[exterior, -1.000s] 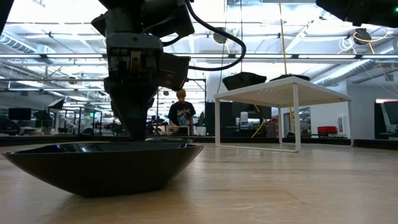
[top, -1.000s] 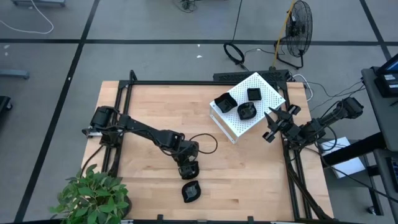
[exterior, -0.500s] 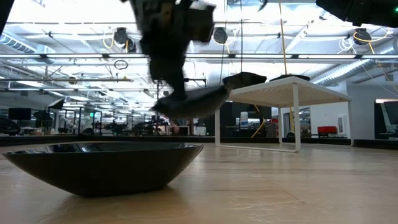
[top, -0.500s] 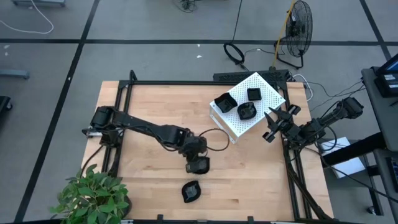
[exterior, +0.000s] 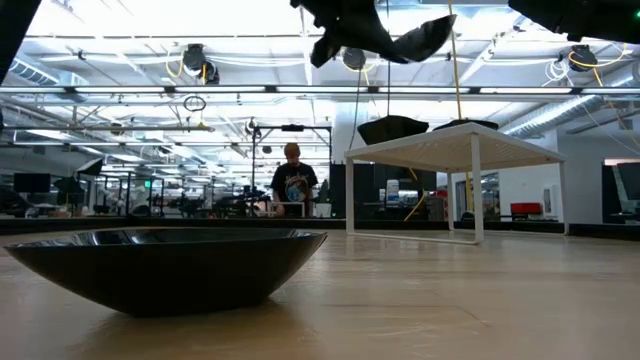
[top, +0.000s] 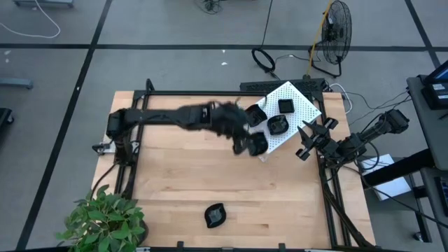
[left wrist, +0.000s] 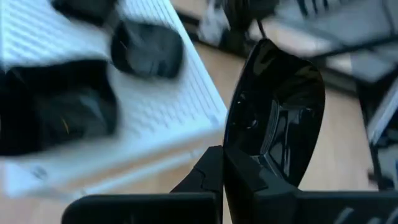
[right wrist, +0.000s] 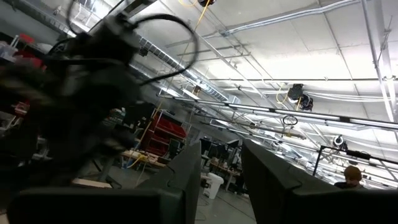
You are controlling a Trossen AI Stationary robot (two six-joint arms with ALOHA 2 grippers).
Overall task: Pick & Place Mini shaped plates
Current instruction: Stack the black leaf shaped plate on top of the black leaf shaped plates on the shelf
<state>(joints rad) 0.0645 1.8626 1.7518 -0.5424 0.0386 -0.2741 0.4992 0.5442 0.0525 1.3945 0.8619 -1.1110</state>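
Pale butcher-block wood makes up the table (top: 175, 175), edged by a black frame and standing on a grey tiled floor. A potted plant (top: 105, 222) sits at the table's seven o'clock corner, and a floor fan (top: 336, 31) stands beyond the one o'clock corner. In the low view the room behind is a large bright hall with ceiling trusses, and a person (exterior: 292, 182) stands far back.

One white perforated box (top: 283, 115) sits toward two o'clock on the table. Three mini shaped plates (top: 278, 124) rest on top of it. A fourth plate (top: 214, 215) lies alone on the wood near six o'clock; the low view shows it close up as a wide dark bowl shape. A fifth plate (left wrist: 277, 121), glossy black, is pinched by its rim in the left gripper (left wrist: 222, 168), whose fingers are pressed together on it; the gripper is blurred, raised above the table at the box's seven o'clock corner.

Two arms in all. The right gripper (top: 308, 140) waits at the table's three o'clock edge, beside the box, its fingers (right wrist: 186, 171) standing apart with nothing between them.
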